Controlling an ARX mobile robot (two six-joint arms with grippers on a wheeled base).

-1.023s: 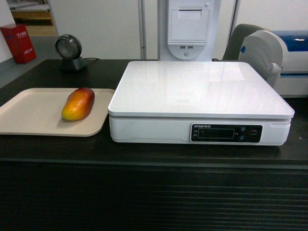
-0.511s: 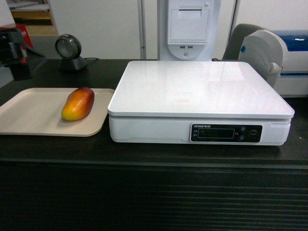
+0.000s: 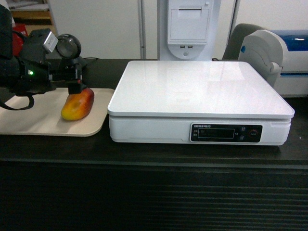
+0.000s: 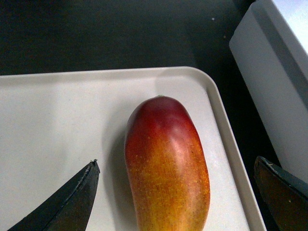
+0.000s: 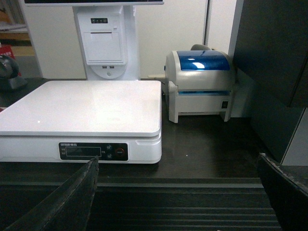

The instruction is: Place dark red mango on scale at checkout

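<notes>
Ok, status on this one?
Left gripper open, above mango on tray. Right gripper open, empty, at counter edge. Scale top bare, path clear.

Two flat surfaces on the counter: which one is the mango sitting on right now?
The flat beige tray left of the large white scale. The dark red mango lies on its right part, under the open left gripper; the scale's glossy top is bare.

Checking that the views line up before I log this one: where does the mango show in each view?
Head: the mango lies at the left, on the tray, under the left gripper.
Left wrist: bottom centre, between the open fingers.
Right wrist: not in it.
Shared landmark: the scale, right of the tray; its corner shows in the left wrist view, and most of it in the right.
</notes>
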